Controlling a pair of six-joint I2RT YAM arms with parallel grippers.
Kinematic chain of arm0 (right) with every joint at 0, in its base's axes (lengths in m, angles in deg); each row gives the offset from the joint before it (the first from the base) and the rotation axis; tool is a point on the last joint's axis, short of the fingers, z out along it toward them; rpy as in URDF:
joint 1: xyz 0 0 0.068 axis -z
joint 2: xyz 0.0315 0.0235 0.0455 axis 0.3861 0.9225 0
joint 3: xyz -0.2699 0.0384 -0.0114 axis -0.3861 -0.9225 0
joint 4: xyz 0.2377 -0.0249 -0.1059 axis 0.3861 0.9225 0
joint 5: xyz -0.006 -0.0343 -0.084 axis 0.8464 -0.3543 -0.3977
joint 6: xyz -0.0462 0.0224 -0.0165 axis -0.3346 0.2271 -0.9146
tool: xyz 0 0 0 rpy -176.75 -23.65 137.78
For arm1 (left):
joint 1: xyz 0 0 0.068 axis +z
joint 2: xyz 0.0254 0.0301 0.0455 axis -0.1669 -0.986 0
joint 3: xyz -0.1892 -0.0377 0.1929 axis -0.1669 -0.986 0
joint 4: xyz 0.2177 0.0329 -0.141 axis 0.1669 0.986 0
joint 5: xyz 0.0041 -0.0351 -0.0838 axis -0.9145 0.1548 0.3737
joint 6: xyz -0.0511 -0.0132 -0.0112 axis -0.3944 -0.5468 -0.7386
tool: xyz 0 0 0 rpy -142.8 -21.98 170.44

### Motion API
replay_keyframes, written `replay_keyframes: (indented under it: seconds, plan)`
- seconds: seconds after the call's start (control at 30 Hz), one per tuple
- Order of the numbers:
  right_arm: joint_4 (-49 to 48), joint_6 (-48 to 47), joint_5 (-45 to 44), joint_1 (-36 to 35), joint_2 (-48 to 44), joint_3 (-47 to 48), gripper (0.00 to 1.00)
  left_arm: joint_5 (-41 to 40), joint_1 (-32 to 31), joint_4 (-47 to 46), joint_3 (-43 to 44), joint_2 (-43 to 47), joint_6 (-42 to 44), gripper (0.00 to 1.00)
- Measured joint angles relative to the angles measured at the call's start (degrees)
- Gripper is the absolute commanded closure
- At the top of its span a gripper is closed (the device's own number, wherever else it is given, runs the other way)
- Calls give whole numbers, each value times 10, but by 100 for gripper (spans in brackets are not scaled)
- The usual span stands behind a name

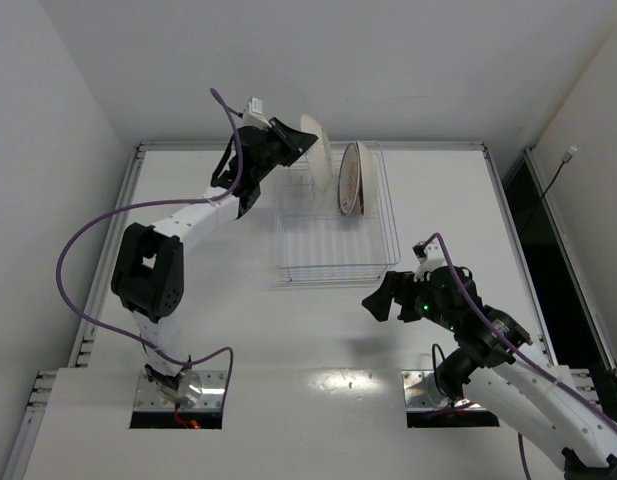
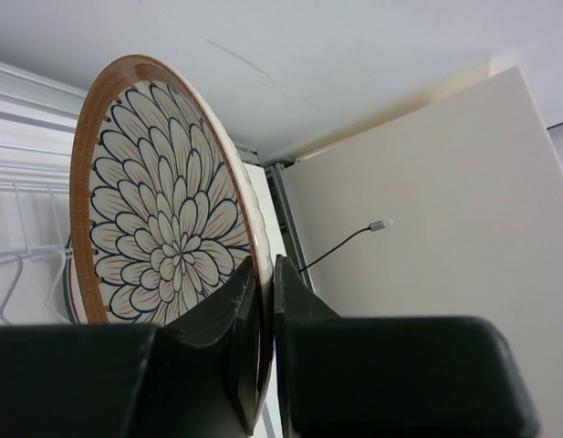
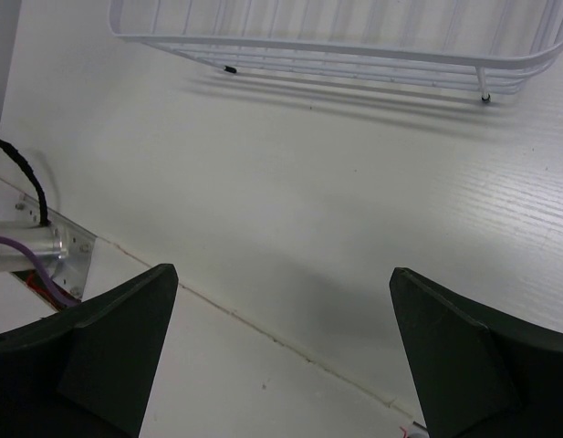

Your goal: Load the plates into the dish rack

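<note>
Bright, even, diffuse light fills all views. The white surface [image 1: 318, 330] carries only soft grey shadows: one near the right gripper [image 1: 381, 294] and a faint striped one beneath the dish rack [image 3: 336, 46]. The plate [image 2: 162, 219] pattern is sharp, while the left gripper [image 2: 265, 271] looms dark and blurred. Walls splay outward in the overhead view.
</note>
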Motion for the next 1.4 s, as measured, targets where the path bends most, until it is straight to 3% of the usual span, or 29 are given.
replay_keyframes:
  seconds: [0.63,1.4]
  plan:
    - [-1,-4,5,0,11,0,0,1,2,33,-47,43,27,100]
    - [-10,-9,12,0,32,0,0,35,6,85,-13,17,64,100]
